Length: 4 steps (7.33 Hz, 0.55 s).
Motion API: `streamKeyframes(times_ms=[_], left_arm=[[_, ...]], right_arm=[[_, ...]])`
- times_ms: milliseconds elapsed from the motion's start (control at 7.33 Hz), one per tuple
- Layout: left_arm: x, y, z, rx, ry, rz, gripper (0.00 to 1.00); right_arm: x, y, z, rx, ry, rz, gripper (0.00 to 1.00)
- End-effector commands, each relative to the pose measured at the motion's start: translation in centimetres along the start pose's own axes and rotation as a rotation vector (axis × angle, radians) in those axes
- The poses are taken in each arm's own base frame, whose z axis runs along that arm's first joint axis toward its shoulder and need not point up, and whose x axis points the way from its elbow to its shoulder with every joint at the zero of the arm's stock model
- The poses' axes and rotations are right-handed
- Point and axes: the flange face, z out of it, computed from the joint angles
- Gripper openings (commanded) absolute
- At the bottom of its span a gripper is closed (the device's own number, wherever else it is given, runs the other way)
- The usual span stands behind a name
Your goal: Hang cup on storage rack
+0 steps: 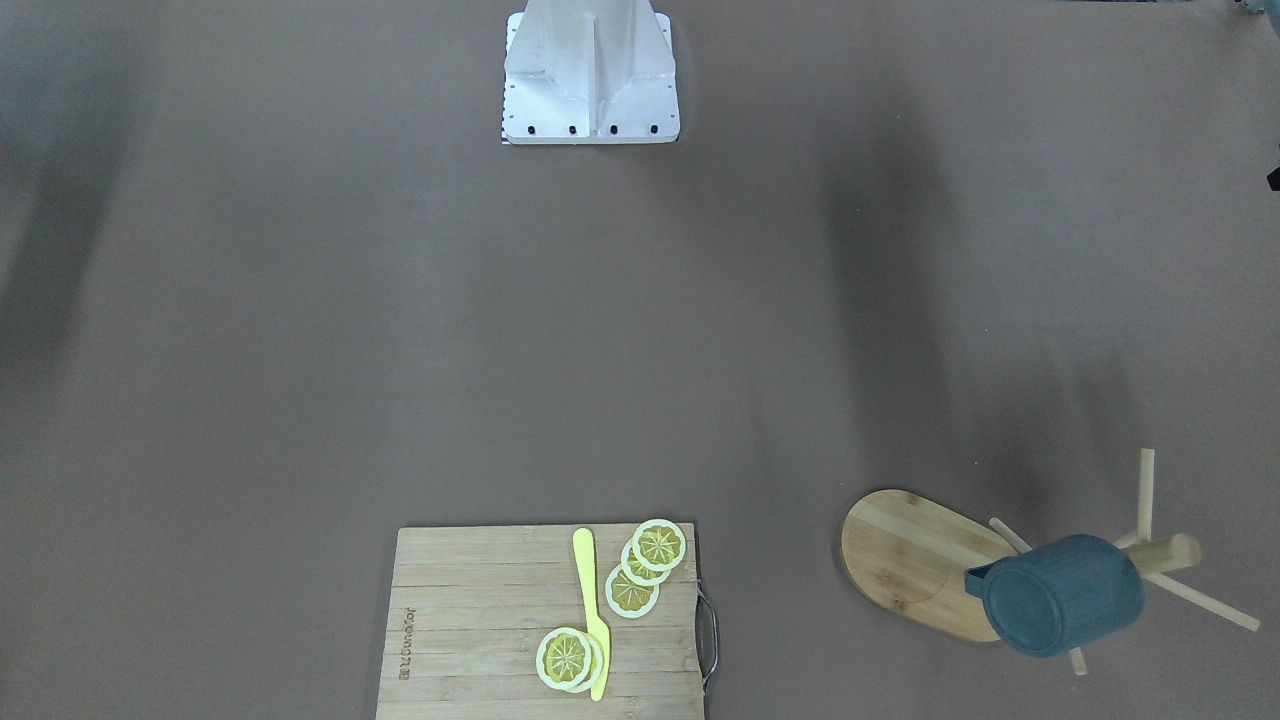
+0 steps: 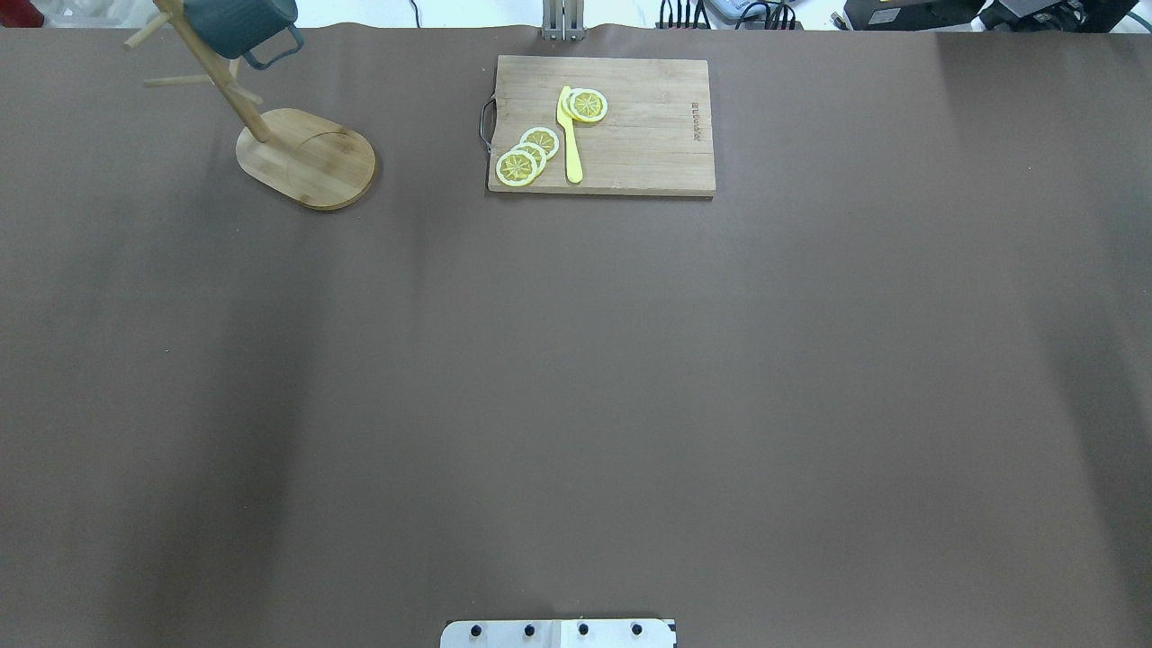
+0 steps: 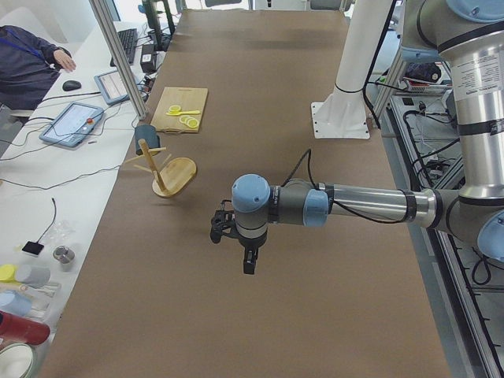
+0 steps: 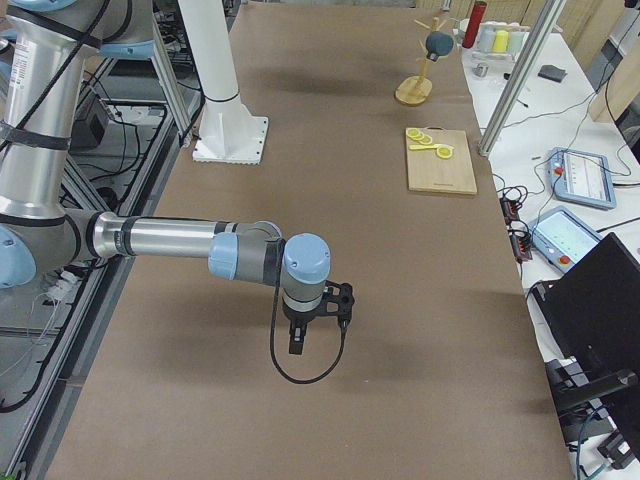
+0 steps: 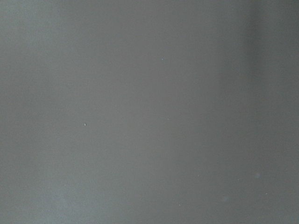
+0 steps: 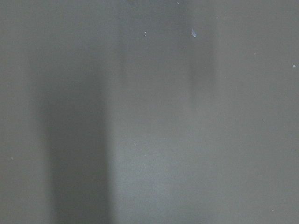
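The slate-blue cup (image 1: 1060,595) hangs on a peg of the bamboo storage rack (image 1: 905,560), near the top of its post. The overhead view has the cup (image 2: 238,22) and storage rack (image 2: 306,160) at the table's far left corner. No gripper touches either. My left gripper (image 3: 248,264) hangs over bare table well away from the storage rack (image 3: 177,175). My right gripper (image 4: 297,345) hangs over bare table at the opposite end from the cup (image 4: 438,43). Both show only in the side views, so I cannot tell whether they are open or shut.
A slatted cutting board (image 2: 630,135) at the far middle carries lemon slices (image 2: 526,155) and a yellow knife (image 2: 570,135). The white robot base (image 1: 590,75) stands at the near edge. A person (image 3: 27,59) sits at a side desk with tablets.
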Motion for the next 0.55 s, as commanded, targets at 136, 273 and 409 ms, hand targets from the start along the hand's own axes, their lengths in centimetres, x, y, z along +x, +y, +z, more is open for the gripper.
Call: streamKeyframes(times_ms=[136,273,409], left_arm=[[-0.3,0.08,0.27,-0.006,-0.004,-0.006,0.99],[-0.52,0.13,0.3,-0.006,-0.007,-0.01,0.99],[-0.7,0.11,0.66,-0.014,-0.005,-0.013,0.99]], right_arm=[[0.17,0.14,0.01,-0.001,0.009,0.001,1.0],[0.14,0.66,0.0,-0.002,0.01,0.002,1.0],[-0.12,0.89,-0.2,0.002,0.005,-0.001,1.0]])
